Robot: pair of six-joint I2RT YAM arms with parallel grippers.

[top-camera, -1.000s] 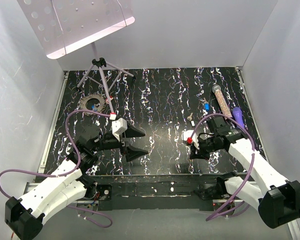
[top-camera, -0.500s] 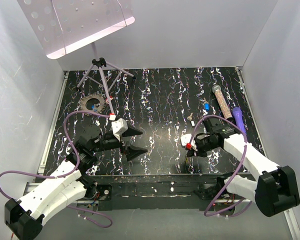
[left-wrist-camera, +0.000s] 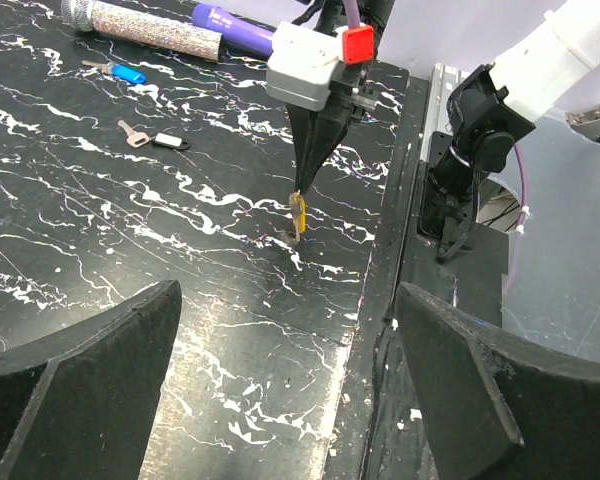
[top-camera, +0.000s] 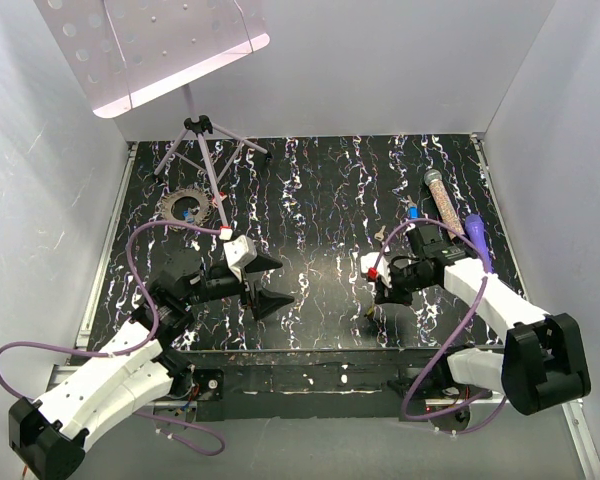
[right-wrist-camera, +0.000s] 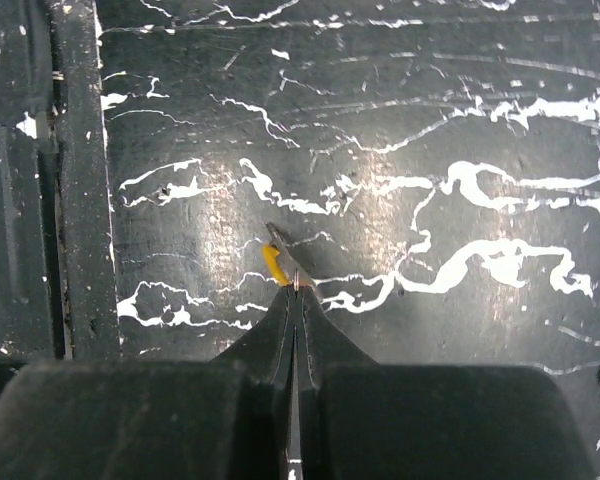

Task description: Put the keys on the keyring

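My right gripper (top-camera: pixel 372 298) is shut on a tiny yellow-headed key (right-wrist-camera: pixel 275 262), pinched at the very fingertips (right-wrist-camera: pixel 296 292). The key hangs point-down at the table surface near the front edge, and it also shows in the left wrist view (left-wrist-camera: pixel 298 212). My left gripper (top-camera: pixel 270 282) is open and empty, facing the right gripper from the left, a hand's width away (left-wrist-camera: pixel 285 300). A blue-headed key (top-camera: pixel 413 212) and a plain silver key (top-camera: pixel 380 235) lie behind the right gripper. I cannot make out a keyring.
A microphone with a glittery pinkish handle (top-camera: pixel 442 200) and a purple object lie at the right. A toothed metal disc (top-camera: pixel 185 207) and a music stand's tripod (top-camera: pixel 205 140) stand at the back left. The table's front rail (top-camera: pixel 310 352) is just below the grippers.
My right gripper has come down and slightly back, holding the yellow key. The left gripper has shifted only a little.
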